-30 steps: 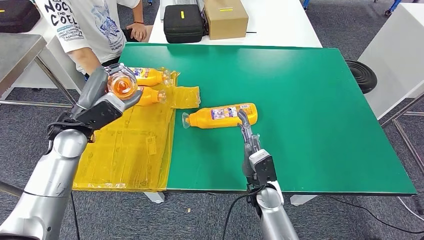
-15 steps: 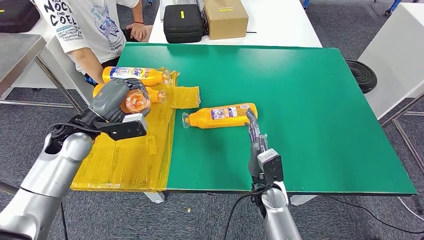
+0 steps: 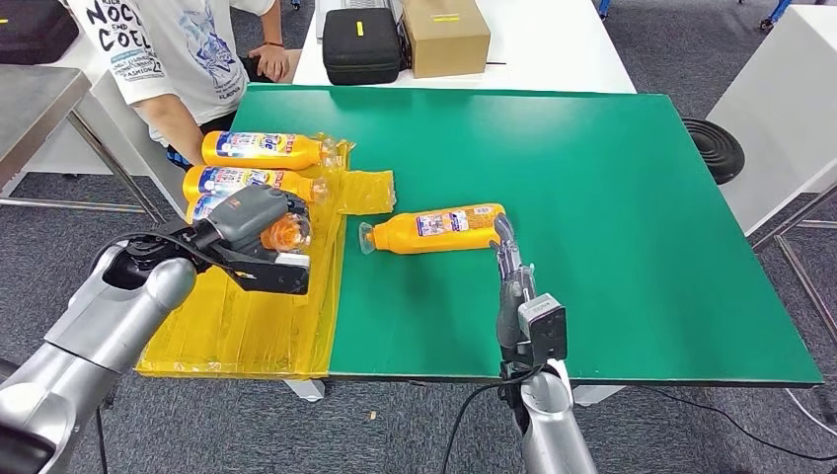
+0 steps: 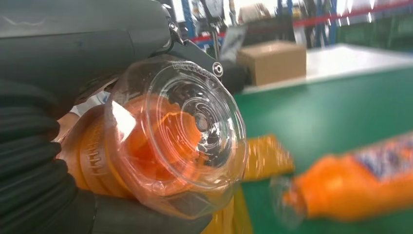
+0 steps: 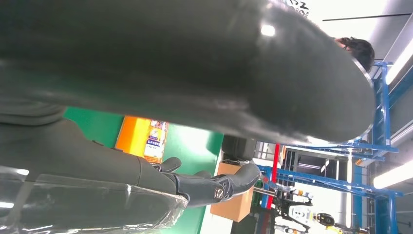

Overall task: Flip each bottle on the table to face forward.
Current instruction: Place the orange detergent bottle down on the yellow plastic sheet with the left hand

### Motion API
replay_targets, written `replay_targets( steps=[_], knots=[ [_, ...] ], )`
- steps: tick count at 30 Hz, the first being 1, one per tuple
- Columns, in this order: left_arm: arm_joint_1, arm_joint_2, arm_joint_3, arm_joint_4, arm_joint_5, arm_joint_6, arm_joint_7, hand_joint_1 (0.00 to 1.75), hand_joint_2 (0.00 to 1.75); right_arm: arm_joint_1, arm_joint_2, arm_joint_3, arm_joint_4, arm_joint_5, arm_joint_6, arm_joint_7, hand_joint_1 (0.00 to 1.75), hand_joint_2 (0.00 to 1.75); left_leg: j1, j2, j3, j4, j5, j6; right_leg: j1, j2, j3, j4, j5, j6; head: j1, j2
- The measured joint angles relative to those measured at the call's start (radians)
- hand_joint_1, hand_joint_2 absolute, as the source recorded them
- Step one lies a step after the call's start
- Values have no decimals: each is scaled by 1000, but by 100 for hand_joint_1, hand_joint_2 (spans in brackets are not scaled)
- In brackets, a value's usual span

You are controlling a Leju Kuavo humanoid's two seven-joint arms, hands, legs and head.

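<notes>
The left hand (image 3: 255,222) gripped an orange bottle (image 3: 281,233) over the yellow sheet (image 3: 257,306) on the green desk (image 3: 612,197); its clear cap (image 4: 195,131) covered an orange nozzle. Two more labelled orange bottles (image 3: 262,150) lay on the sheet beyond it. A fourth bottle (image 3: 439,228) lay on its side on the desk beside the sheet, label up. The right hand (image 3: 508,262) held nothing, fingers straight and apart, fingertips well above the desk.
</notes>
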Motion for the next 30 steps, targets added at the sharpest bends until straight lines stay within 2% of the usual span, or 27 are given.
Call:
replay_targets(
  steps=[9, 16, 30],
  knots=[
    [-42, 27, -159, 78, 21, -74, -23, 175, 175, 5, 0, 0, 0, -21, 3, 0, 0, 0, 0, 0, 0, 0, 0, 0, 0, 0, 0, 0, 0, 0, 0, 0],
    [-69, 37, -235, 117, 46, -107, -42, 175, 175, 5, 0, 0, 0, -29, 3, 0, 0, 0, 0, 0, 0, 0, 0, 0, 0, 0, 0, 0, 0, 0, 0, 0],
    [-114, 9, -360, 188, 93, -107, -65, 175, 175, 11, -4, 0, 2, -49, 24, -3, 0, 0, 0, 0, 0, 0, 0, 0, 0, 0, 0, 0, 0, 0, 0, 0]
  ],
)
